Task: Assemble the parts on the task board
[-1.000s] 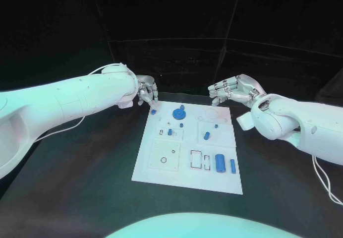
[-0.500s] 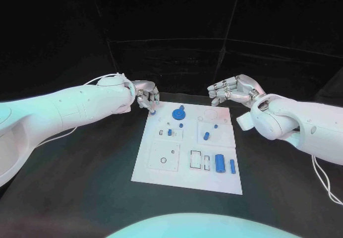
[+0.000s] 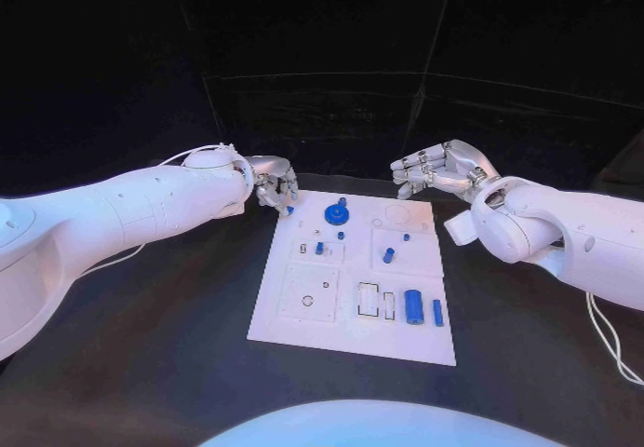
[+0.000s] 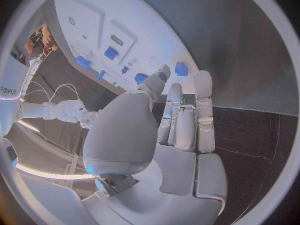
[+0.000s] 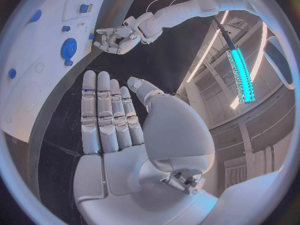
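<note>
while the fingers [image 4: 201, 92] of your left hand [image 3: 274, 183] are bent down toward the thumb, they grip nothing; their tips sit just beside a small blue part [image 4: 181, 68] at the far left corner of the task board [image 3: 302, 321]. your right hand [image 3: 436, 170] hovers over the board's far right corner with its fingers [image 5: 99, 110] extended, held together and empty. moving outward, you will find a blue gear [image 3: 334, 216] near the far edge of the board, a small blue peg [image 3: 388, 254] near the middle, and two long blue cylinders [image 3: 415, 306] lying side by side at the near right. the board rests flat on the black surface [image 3: 161, 354], between both arms.
</note>
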`<action>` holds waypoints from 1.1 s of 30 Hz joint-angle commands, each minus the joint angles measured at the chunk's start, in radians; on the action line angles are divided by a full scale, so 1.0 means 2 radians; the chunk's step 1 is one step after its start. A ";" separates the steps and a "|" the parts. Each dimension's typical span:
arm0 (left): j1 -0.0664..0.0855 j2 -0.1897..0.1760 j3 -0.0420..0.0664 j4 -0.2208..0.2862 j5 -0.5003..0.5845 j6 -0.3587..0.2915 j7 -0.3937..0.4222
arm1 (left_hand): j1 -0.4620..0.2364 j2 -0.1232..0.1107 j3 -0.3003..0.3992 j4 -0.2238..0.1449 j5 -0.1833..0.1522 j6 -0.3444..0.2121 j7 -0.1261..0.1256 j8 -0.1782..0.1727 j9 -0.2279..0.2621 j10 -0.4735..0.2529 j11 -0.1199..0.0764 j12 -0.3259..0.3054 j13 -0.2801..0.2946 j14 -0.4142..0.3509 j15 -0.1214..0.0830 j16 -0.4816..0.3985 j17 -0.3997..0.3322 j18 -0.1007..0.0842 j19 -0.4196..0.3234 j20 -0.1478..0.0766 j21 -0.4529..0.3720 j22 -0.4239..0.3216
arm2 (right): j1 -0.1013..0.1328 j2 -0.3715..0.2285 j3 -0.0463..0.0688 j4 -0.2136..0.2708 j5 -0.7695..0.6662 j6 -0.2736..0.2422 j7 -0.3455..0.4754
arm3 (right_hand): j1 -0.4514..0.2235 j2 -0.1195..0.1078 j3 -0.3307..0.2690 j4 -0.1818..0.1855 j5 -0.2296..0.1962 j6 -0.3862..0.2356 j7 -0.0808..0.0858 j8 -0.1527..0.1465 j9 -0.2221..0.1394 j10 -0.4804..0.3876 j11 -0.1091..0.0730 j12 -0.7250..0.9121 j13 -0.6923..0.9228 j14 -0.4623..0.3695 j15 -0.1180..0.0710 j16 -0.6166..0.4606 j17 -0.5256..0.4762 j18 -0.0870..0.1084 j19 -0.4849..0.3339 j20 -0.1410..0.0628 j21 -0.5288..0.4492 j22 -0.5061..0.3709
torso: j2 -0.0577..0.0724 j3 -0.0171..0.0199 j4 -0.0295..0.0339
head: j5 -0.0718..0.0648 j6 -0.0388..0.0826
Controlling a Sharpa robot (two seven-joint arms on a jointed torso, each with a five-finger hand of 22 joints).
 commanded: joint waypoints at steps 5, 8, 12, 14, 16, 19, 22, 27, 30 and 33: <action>-0.005 0.003 0.000 -0.011 -0.009 0.002 0.010 | -0.003 0.003 -0.009 -0.002 0.000 0.005 0.001 -0.011 -0.009 0.006 0.000 0.009 0.001 0.008 0.000 0.008 0.009 -0.002 0.008 0.000 0.009 0.011 | 0.001 0.001 0.000 0.000 -0.001 0.001 0.005 | -0.004 0.001 0.001 0.003 0.003 -0.002 0.001 -0.003 0.000 0.000 0.002 -0.002 -0.001 0.003 0.001 -0.003 -0.001 0.006 0.002 0.000 -0.003 -0.001 | 0.000 -0.0002 0.0001 | -0.001 0.001; -0.008 0.005 0.000 -0.015 -0.009 0.002 0.011 | -0.002 0.005 -0.010 -0.003 0.000 0.007 0.000 -0.013 -0.011 0.007 0.000 0.011 0.002 0.009 0.000 0.009 0.012 -0.002 0.011 0.000 0.012 0.015 | 0.001 0.002 0.000 0.000 -0.001 0.001 0.005 | -0.004 0.001 0.001 0.003 0.003 -0.002 0.001 -0.003 0.000 0.000 0.002 -0.002 -0.001 0.003 0.001 -0.003 -0.001 0.006 0.002 0.000 -0.003 -0.001 | 0.000 -0.0001 -0.0002 | -0.001 0.001; -0.011 0.008 0.000 -0.020 -0.009 0.001 0.012 | -0.001 0.008 -0.011 -0.003 0.000 0.011 0.000 -0.016 -0.013 0.008 -0.001 0.014 0.003 0.010 0.000 0.011 0.014 -0.003 0.013 -0.001 0.015 0.019 | 0.001 0.002 0.000 0.000 -0.001 0.002 0.005 | -0.004 0.001 0.001 0.003 0.003 -0.002 0.001 -0.003 0.000 0.000 0.002 -0.002 -0.001 0.003 0.001 -0.003 -0.001 0.006 0.002 0.000 -0.003 -0.001 | 0.000 -0.0001 -0.0004 | -0.001 0.001; -0.012 0.009 0.001 -0.022 -0.009 -0.001 0.011 | 0.000 0.010 -0.011 -0.004 0.000 0.013 0.000 -0.016 -0.014 0.008 -0.001 0.015 0.003 0.010 -0.001 0.011 0.014 -0.003 0.014 -0.001 0.016 0.020 | 0.001 0.002 0.000 0.000 -0.001 0.001 0.005 | -0.004 0.001 0.001 0.003 0.003 -0.002 0.001 -0.003 0.000 0.000 0.002 -0.002 -0.001 0.003 0.001 -0.003 -0.001 0.006 0.002 0.000 -0.003 -0.001 | 0.000 0.0000 -0.0004 | -0.001 0.001; -0.013 0.011 0.001 -0.024 -0.009 -0.003 0.010 | 0.001 0.012 -0.011 -0.004 0.000 0.015 -0.001 -0.017 -0.015 0.008 -0.002 0.015 0.003 0.010 -0.001 0.012 0.015 -0.003 0.015 -0.001 0.017 0.021 | 0.001 0.002 0.000 0.001 -0.001 0.001 0.005 | -0.004 0.001 0.001 0.003 0.003 -0.002 0.001 -0.003 0.000 0.000 0.002 -0.002 -0.001 0.003 0.001 -0.003 -0.001 0.006 0.002 0.000 -0.003 -0.001 | 0.000 -0.0001 -0.0004 | -0.001 0.002; -0.014 0.013 0.001 -0.028 -0.009 -0.008 0.008 | 0.002 0.017 -0.009 -0.004 0.000 0.020 -0.001 -0.018 -0.017 0.008 -0.002 0.016 0.003 0.011 -0.002 0.013 0.016 -0.004 0.017 -0.001 0.020 0.026 | 0.001 0.001 0.000 0.002 -0.001 0.001 0.005 | -0.003 0.001 0.002 0.003 0.003 -0.002 0.001 -0.003 0.000 0.000 0.002 -0.002 -0.001 0.003 0.001 -0.003 -0.001 0.006 0.003 0.000 -0.003 -0.001 | 0.001 -0.0004 0.0002 | -0.002 0.002; -0.015 0.015 0.001 -0.032 -0.009 -0.010 0.007 | 0.003 0.021 -0.008 -0.004 0.000 0.023 -0.002 -0.019 -0.018 0.009 -0.003 0.016 0.002 0.011 -0.002 0.013 0.016 -0.004 0.018 -0.002 0.021 0.027 | 0.001 0.001 0.000 0.002 -0.001 0.001 0.005 | -0.003 0.001 0.002 0.003 0.003 -0.002 0.001 -0.003 0.000 0.000 0.002 -0.002 -0.001 0.003 0.001 -0.003 -0.001 0.006 0.003 0.000 -0.003 -0.001 | 0.000 0.0000 -0.0002 | -0.002 0.001; -0.016 0.017 0.001 -0.037 -0.009 -0.011 0.007 | 0.004 0.029 -0.005 -0.004 0.000 0.032 -0.003 -0.022 -0.021 0.010 -0.004 0.016 0.001 0.012 -0.003 0.014 0.017 -0.004 0.019 -0.003 0.023 0.029 | 0.001 0.001 0.000 0.002 -0.001 0.001 0.005 | -0.003 0.001 0.002 0.003 0.003 -0.002 0.001 -0.003 0.000 0.000 0.002 -0.002 -0.001 0.003 0.001 -0.003 -0.001 0.006 0.003 0.000 -0.003 -0.001 | 0.000 0.0004 0.0000 | -0.003 0.000; -0.016 0.017 0.001 -0.038 -0.010 -0.010 0.008 | 0.003 0.032 -0.004 -0.003 0.000 0.035 -0.003 -0.023 -0.023 0.010 -0.004 0.015 0.000 0.012 -0.003 0.014 0.017 -0.004 0.020 -0.003 0.023 0.030 | 0.001 0.001 0.000 0.002 -0.001 0.001 0.005 | -0.003 0.002 0.002 0.003 0.004 -0.002 0.001 -0.003 0.000 0.000 0.002 -0.002 -0.001 0.003 0.001 -0.003 -0.001 0.006 0.003 0.000 -0.003 -0.001 | 0.000 0.0002 0.0000 | -0.003 0.000; -0.016 0.018 0.001 -0.039 -0.011 -0.007 0.009 | 0.002 0.034 -0.003 -0.003 0.000 0.038 -0.004 -0.024 -0.024 0.010 -0.005 0.015 -0.001 0.011 -0.003 0.014 0.016 -0.004 0.020 -0.003 0.023 0.030 | 0.001 0.001 0.000 0.002 -0.001 0.001 0.005 | -0.003 0.002 0.002 0.003 0.004 -0.002 0.001 -0.003 0.000 0.000 0.002 -0.002 -0.001 0.003 0.001 -0.003 -0.001 0.006 0.003 0.000 -0.003 -0.001 | 0.000 0.0002 0.0001 | -0.003 -0.001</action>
